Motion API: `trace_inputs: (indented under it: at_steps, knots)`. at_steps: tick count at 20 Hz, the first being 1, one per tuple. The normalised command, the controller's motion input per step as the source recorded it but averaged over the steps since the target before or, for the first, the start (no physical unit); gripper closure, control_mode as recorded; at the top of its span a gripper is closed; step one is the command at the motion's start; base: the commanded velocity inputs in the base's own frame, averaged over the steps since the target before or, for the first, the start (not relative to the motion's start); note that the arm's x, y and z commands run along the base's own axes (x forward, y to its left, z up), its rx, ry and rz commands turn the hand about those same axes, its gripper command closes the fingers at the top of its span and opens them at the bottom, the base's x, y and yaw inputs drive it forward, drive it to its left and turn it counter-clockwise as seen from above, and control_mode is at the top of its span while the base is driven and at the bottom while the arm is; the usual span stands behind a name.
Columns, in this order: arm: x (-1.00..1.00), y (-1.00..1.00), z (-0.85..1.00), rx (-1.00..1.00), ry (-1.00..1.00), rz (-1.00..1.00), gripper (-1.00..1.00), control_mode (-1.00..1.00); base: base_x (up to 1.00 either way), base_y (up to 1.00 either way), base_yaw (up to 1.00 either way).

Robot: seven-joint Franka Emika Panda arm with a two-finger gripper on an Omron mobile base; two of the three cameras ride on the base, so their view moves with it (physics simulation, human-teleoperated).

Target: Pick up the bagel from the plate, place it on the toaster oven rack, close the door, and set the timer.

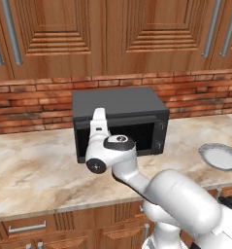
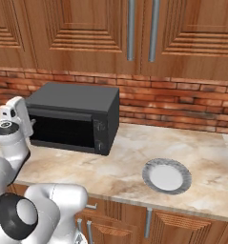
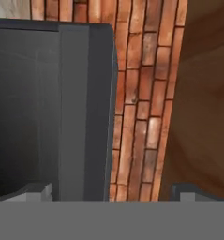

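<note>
The black toaster oven (image 1: 118, 104) stands on the counter against the brick wall. Its door (image 2: 63, 129), with the dark glass window, looks shut. The rack is hidden behind that glass. The round white plate (image 2: 167, 176) with a grey rim lies bare on the counter to the oven's right. The bagel is out of view. My gripper (image 3: 112, 191) is open, its two fingertips (image 3: 36, 190) far apart with nothing between them. The hand (image 1: 99, 121) hovers close in front of the oven's upper left corner. The hand view is rolled sideways.
Two small knobs (image 2: 100, 134) sit on the oven's right front panel. Wooden cabinets (image 1: 112, 34) hang above the brick backsplash (image 2: 172, 102). Drawers (image 1: 27, 227) run under the marble counter's front edge. Open counter (image 1: 35, 170) stretches to the oven's left.
</note>
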Motion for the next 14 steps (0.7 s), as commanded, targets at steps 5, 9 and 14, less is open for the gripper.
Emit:
trace_inputs:
  at_steps: [5,9,14]
  knots:
    - [-0.63,-0.19,0.05,0.01,0.04,-0.17,-1.0,-1.0,0.0,0.0,0.0]
    - [-0.63,-0.45,0.0,0.11,0.09,-0.22,-1.0,-1.0,0.0,0.0,0.0]
    - [-0.46,-0.41,0.34,0.22,0.09,-0.16,-1.0,-1.0,0.0,0.0,0.0]
